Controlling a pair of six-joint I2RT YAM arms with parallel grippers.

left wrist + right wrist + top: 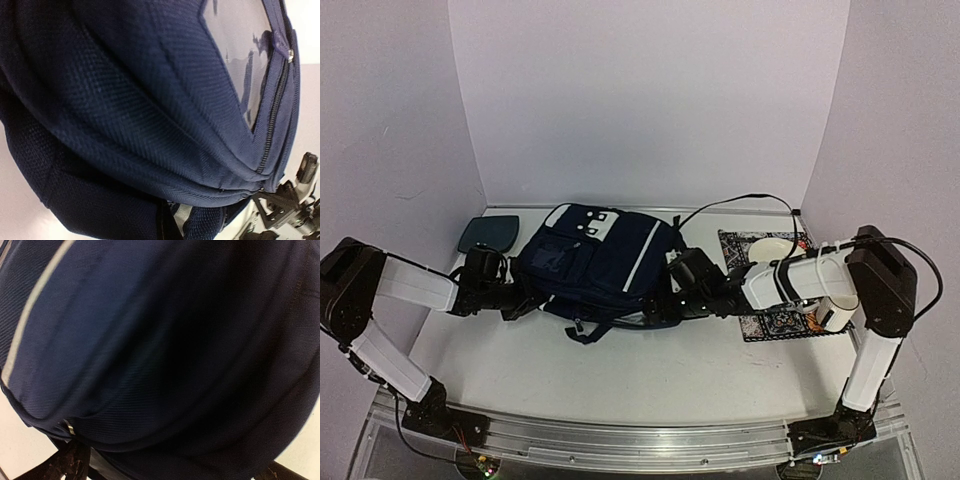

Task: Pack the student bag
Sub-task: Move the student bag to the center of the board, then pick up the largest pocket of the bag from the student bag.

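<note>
The student bag point(600, 260), dark navy with white stripes and white buckle patches, lies flat in the middle of the table. My left gripper point(528, 303) is pushed into its near left edge and is shut there on the fabric. In the left wrist view the bag point(125, 100) fills most of the frame. My right gripper point(655, 305) is at the bag's near right edge and stands open. In the right wrist view the navy cloth point(150, 340) bulges between its widely spread fingers point(75, 462).
A small dark teal flat pad point(488, 234) lies left of the bag. A patterned mat point(765, 325) at the right carries a white bowl point(772, 248) and a white cup point(835, 312) under the right arm. A black cable point(740, 198) arches from the bag over to the mat.
</note>
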